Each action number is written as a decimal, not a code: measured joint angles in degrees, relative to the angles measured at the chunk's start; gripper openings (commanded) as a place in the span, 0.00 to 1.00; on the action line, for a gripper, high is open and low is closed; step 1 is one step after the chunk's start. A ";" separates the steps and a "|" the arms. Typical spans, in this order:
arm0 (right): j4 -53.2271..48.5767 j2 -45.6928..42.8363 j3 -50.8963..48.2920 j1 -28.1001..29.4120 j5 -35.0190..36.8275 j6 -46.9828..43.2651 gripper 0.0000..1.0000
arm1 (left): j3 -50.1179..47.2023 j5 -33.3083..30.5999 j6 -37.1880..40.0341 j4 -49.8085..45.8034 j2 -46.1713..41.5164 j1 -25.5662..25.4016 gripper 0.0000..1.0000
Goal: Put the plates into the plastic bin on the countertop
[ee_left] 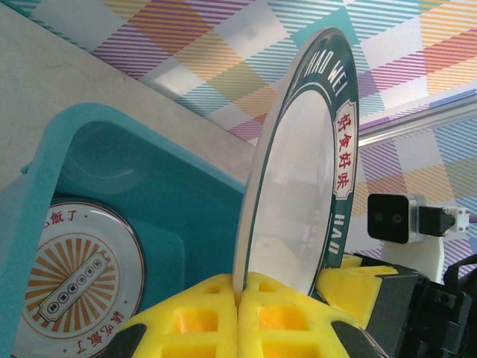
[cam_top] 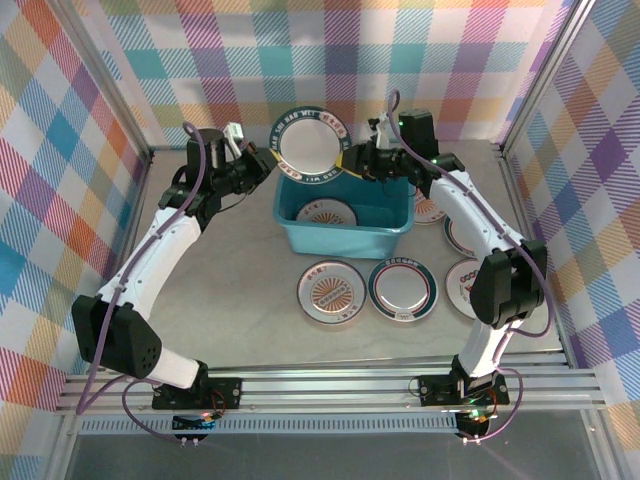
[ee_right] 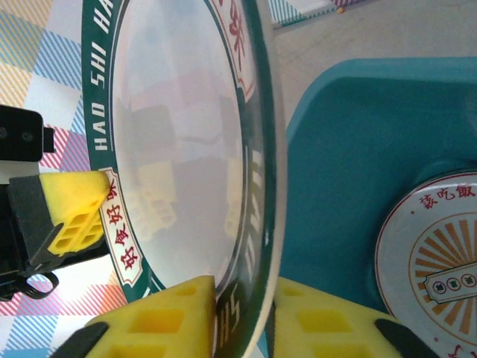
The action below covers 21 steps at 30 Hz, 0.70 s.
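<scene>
Edges of teal-rimmed plate (cam_top: 310, 146) sit in clamped left claw (cam_top: 271, 160) and closing right claw (cam_top: 350, 160), above plastic bin (cam_top: 345, 240).

Overhead rear view; opposing close wrist views, shared plate (ee_left: 298, 186).

Left arm (cam_top: 165, 245) and right arm (cam_top: 468, 212) look like twins: glossy white links, chunky black joint housings, a purple cable (cam_top: 190, 165) looping back from each wrist. Left gripper (ee_left: 238, 294) and right gripper (ee_right: 242, 306) both have bright yellow fingers (ee_left: 195, 319) with square cut-outs, printed-looking. Way back at the black bases there's a small board (cam_top: 195, 422) with lit LEDs.
</scene>
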 measured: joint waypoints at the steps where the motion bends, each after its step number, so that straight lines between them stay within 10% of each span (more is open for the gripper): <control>1: 0.33 -0.02 -0.13 0.00 0.02 0.28 0.17 | 0.00 -0.15 0.00 -0.02 0.17 -0.11 0.00; 10: 1.86 -1.60 -2.16 -0.76 1.18 3.69 0.01 | 0.02 -1.51 0.72 -0.37 1.38 -1.55 0.05; 21: 1.25 -4.63 -5.46 -1.64 4.96 4.00 0.00 | 3.04 -1.68 3.30 -0.74 2.56 -1.97 0.57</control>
